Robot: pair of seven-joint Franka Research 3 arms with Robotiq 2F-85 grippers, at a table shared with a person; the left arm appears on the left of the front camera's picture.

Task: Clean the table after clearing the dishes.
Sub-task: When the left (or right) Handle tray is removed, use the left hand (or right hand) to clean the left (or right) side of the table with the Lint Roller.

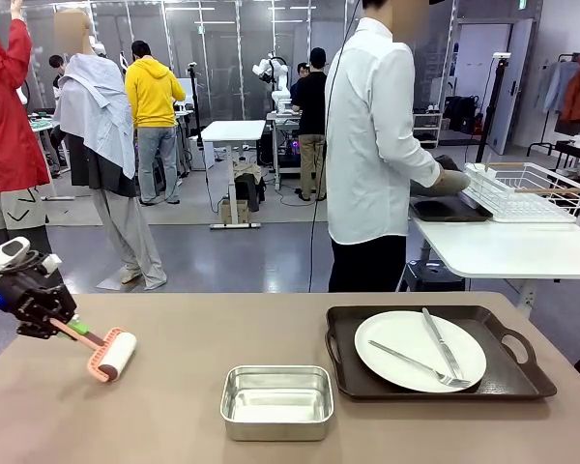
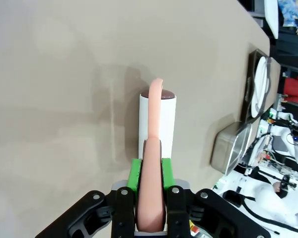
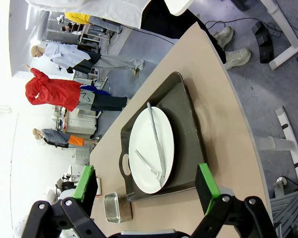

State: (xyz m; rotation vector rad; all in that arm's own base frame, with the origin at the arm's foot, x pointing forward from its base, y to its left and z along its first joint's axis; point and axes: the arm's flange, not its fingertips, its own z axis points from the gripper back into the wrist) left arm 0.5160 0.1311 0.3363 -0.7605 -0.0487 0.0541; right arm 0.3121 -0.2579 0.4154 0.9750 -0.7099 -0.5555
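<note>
Worktop [image 1: 174, 329] space on the robot's left is carrying the action: the left end effector [image 1: 63, 324] is clamping the pink handle of a lint roller [image 1: 116, 356], jaws closed tight on it. The handle is slanting down toward the middle of the worktop, and the white roll is lying at the surface; whether it is actually touching is impossible to tell. In the left wrist view the green pads [image 2: 134, 173] are pressing both sides of the handle, with the roll pointing away from the camera over bare brown surface.

The right end effector [image 3: 146, 184] is hanging with its fingers spread wide and gripping nothing, looking down at the right end of the worktop. There a dark brown tray [image 1: 507, 372] with handles is sitting, bearing a round white plate [image 1: 406, 338]. A fork [image 1: 416, 365] and a knife [image 1: 442, 340] are lying across the plate. A small steel pan [image 1: 276, 430] is standing just beside the tray's left edge, near the robot's side.

A person [image 1: 367, 145] in a white shirt is standing at the far side, turned toward a smaller white table [image 1: 503, 246]. Their gloved hand [image 1: 451, 182] is above a second dark tray [image 1: 445, 208] next to a wire rack [image 1: 527, 191].
</note>
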